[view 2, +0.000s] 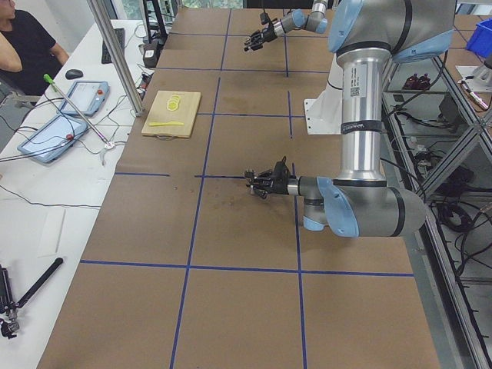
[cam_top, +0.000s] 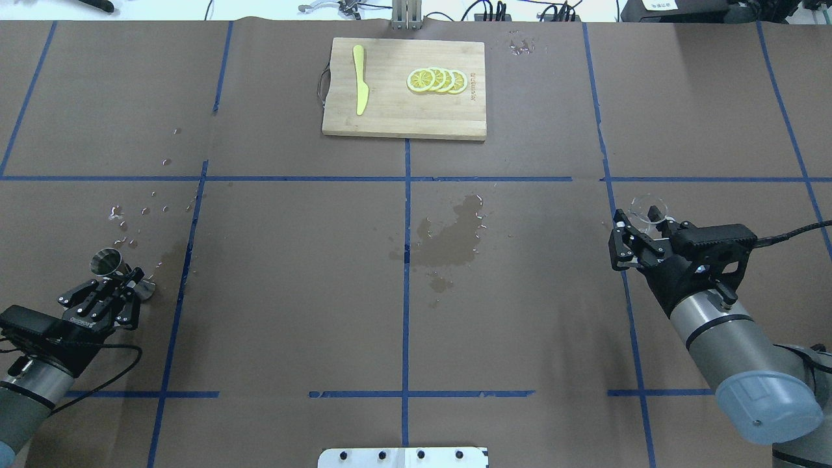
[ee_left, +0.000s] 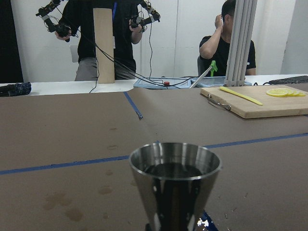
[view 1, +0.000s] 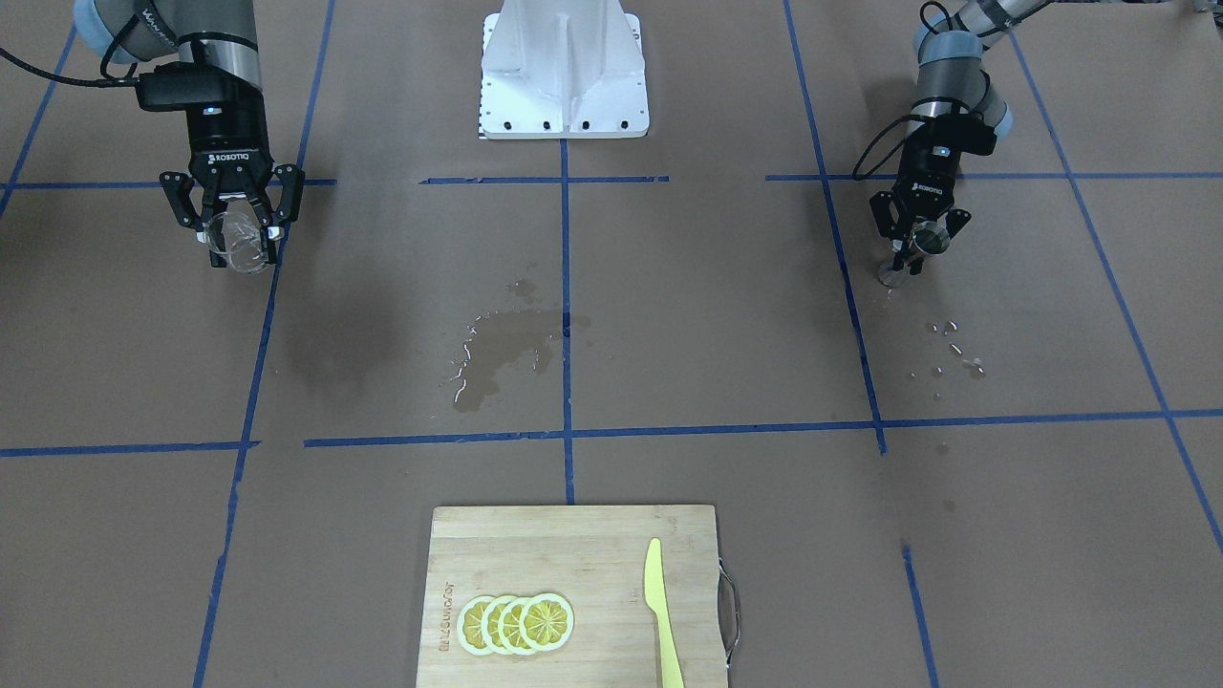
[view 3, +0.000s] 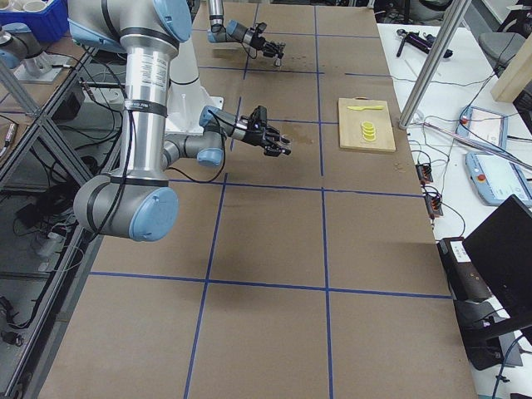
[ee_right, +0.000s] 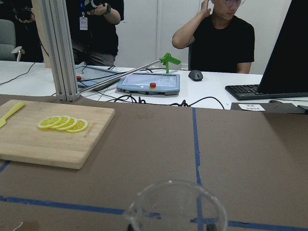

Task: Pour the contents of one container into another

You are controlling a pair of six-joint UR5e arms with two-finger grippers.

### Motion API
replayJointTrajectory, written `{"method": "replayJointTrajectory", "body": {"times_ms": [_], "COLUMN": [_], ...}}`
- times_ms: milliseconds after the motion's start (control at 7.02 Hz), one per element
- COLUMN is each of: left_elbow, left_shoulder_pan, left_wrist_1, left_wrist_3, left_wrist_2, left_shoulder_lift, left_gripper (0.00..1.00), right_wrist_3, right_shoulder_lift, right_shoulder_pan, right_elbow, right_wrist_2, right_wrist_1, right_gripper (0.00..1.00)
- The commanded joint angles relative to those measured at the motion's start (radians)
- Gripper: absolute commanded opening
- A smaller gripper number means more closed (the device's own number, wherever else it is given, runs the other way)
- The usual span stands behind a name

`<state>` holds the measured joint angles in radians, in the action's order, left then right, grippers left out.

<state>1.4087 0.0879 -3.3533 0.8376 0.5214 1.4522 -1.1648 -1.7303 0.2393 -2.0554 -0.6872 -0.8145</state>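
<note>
A steel jigger (cam_top: 108, 262) on the robot's left side of the table holds dark liquid, which the left wrist view shows in the upright jigger (ee_left: 174, 185). My left gripper (cam_top: 130, 281) is opening around its narrow waist, and its lower end (view 1: 894, 277) sits at the paper. On the robot's right side, my right gripper (cam_top: 643, 224) is shut on a clear glass cup (cam_top: 648, 210). That cup (view 1: 239, 245) hangs above the table, and its rim (ee_right: 175, 204) fills the bottom of the right wrist view.
A wet puddle (cam_top: 452, 237) darkens the paper at the table's middle, and droplets (cam_top: 136, 214) lie beyond the jigger. At the far edge is a wooden cutting board (cam_top: 390, 114) with lemon slices (cam_top: 437, 80) and a yellow knife (cam_top: 359, 88). People stand and sit beyond the table.
</note>
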Motion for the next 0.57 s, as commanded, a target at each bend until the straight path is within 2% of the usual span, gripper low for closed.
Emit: {"method": "replayJointTrajectory", "body": {"times_ms": [0, 142, 285, 427], "left_elbow": [0.0, 0.0, 0.0, 0.001], "left_shoulder_pan": [-0.002, -0.004, -0.007, -0.008], "left_wrist_1": [0.0, 0.0, 0.0, 0.0], "left_wrist_3": [0.0, 0.0, 0.0, -0.002], "left_wrist_2": [0.0, 0.0, 0.0, 0.002], "left_shoulder_lift": [-0.009, -0.01, -0.01, -0.01], "left_gripper": [0.44, 0.46, 0.55, 0.82], "right_wrist_3": [-0.001, -0.001, -0.001, -0.001], "right_shoulder_lift": [0.003, 0.003, 0.005, 0.003], "right_shoulder_pan": [0.0, 0.0, -0.002, 0.0], "right_elbow": [0.0, 0.0, 0.0, -0.002], "right_wrist_2": [0.0, 0.0, 0.0, 0.0], "right_wrist_1": [0.0, 0.0, 0.0, 0.0], "right_gripper": [0.02, 0.02, 0.03, 0.02]}}
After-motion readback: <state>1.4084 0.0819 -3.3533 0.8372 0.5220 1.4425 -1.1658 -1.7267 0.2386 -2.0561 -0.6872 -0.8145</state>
